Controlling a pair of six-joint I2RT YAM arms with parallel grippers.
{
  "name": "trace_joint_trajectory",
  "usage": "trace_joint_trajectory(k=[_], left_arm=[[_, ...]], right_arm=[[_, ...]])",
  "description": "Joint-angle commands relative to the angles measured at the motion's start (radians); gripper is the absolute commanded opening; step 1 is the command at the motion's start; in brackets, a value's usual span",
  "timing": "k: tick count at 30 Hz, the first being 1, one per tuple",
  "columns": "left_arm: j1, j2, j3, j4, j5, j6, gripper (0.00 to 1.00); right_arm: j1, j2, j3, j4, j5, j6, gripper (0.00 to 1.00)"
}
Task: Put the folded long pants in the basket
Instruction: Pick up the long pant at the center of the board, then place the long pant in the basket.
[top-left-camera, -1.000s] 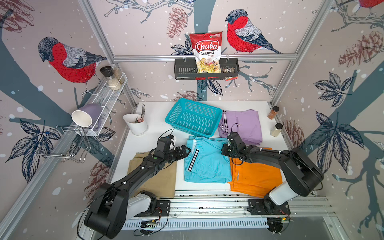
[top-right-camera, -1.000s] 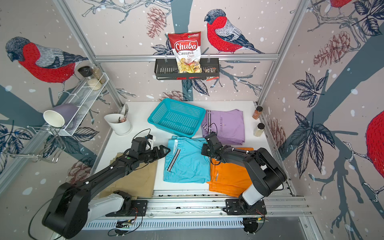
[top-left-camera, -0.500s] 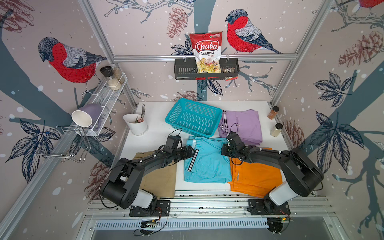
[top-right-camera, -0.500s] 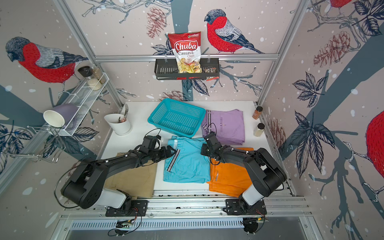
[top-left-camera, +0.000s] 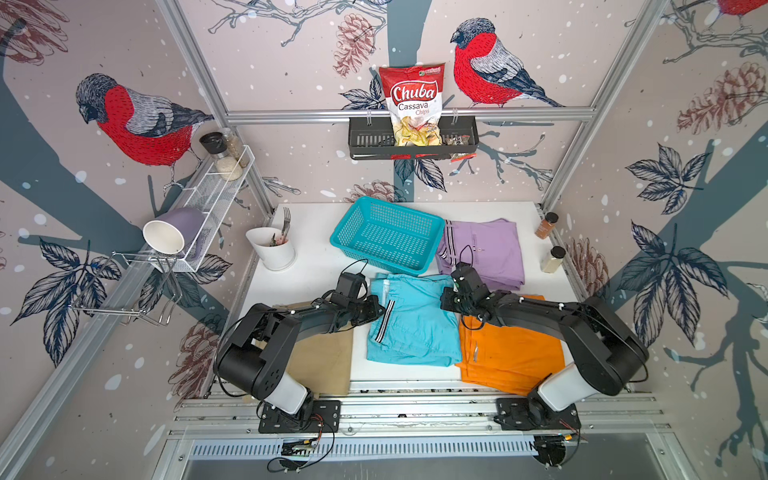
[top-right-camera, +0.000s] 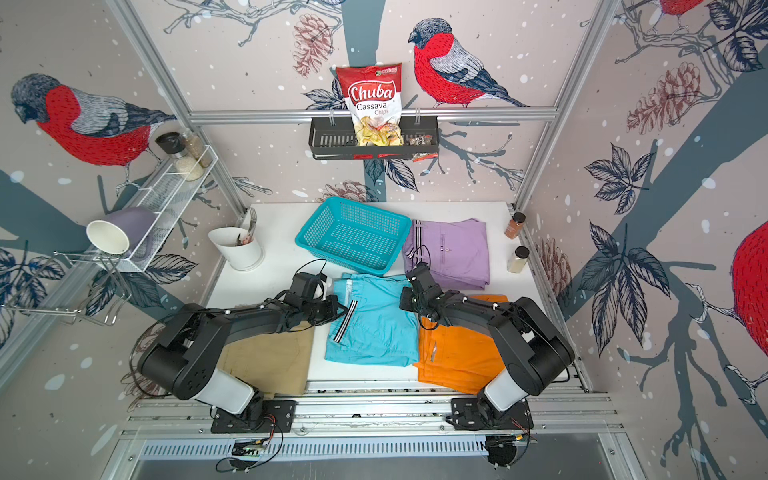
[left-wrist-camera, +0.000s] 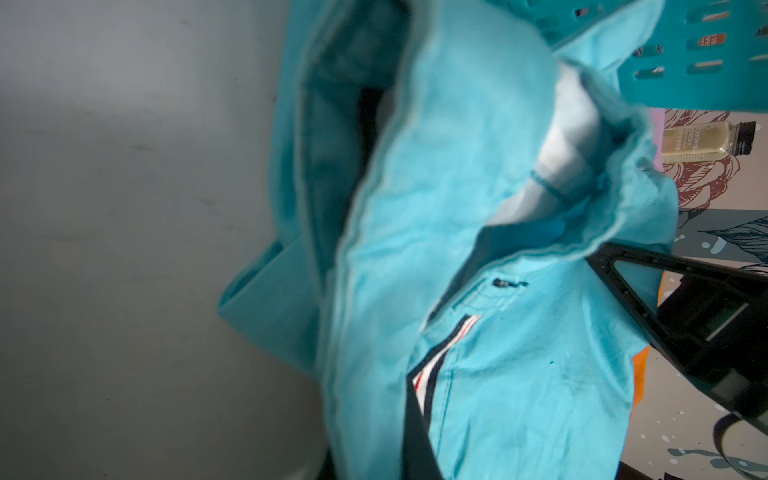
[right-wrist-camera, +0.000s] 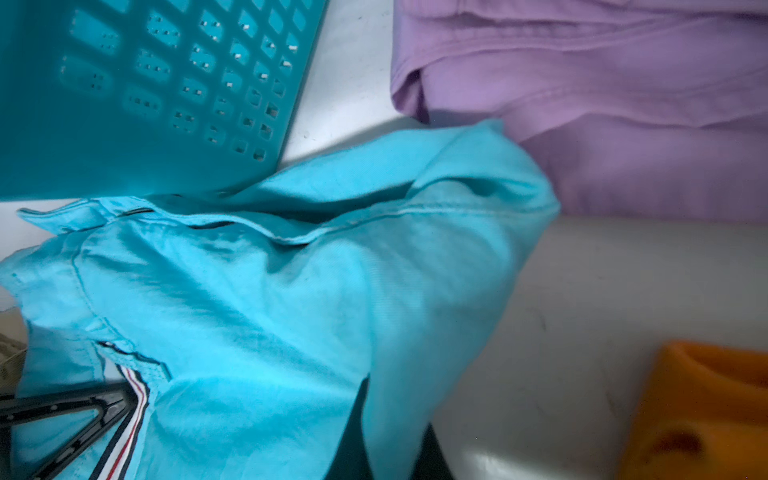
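Pinching cyan pants (top-left-camera: 409, 320): left hand (top-left-camera: 377, 309), right hand (top-left-camera: 445, 300), both closed.

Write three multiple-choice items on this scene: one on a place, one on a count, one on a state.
1. Where does the basket stand?
A) hanging on the wall
B) at the back of the table, beside the lilac pants
C) on the floor

2. How many folded pants lie out?
A) two
B) three
C) four

3. The basket is:
A) empty
B) holding one pair
C) upside down

Answers:
1 B: both top views show it on the white top, next to the lilac pants.
2 C: cyan pants, tan pants, orange pants and the lilac pants.
3 A: only bare mesh shows inside.
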Motion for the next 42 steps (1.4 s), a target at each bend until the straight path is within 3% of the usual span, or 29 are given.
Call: trace_joint_trajectory(k=[1,6,9,16,21,25,31,42], left_arm=[[-0.024,-0.041,0.004,-0.072,-0.018,0.004,0.00],[-0.081,-0.214,0.015,-0.131,-0.049,-0.007,0.00],[-0.093,-0.341,0.064,-0.189,-0.052,-0.020,0.00],[-0.075,-0.428,0.412,-0.475,-0.151,0.027,0.00],[-0.001,-0.273,0.765,-0.647,-0.116,0.063,0.00],[0.018,-0.182,0.898,-0.661,-0.095,0.068,0.00],[0.152,0.084,1.100,-0.692,0.080,0.092,0.00],[0.263,0.589,1.567,-0.782,0.141,0.150,0.00]], right_arm=[[0.025,-0.036,-0.007,0.001,-0.023,0.011,0.00],[0.090,-0.158,-0.032,-0.004,-0.117,0.073,0.00],[0.129,-0.274,0.013,-0.067,-0.111,0.100,0.00],[0.133,-0.420,0.234,-0.204,-0.002,0.084,0.00],[0.073,-0.367,0.359,-0.223,0.005,0.073,0.00],[0.015,-0.302,0.394,-0.165,-0.048,0.085,0.00],[-0.066,-0.071,0.553,-0.160,-0.069,0.055,0.00],[-0.143,0.330,0.917,-0.214,-0.052,-0.049,0.00]])
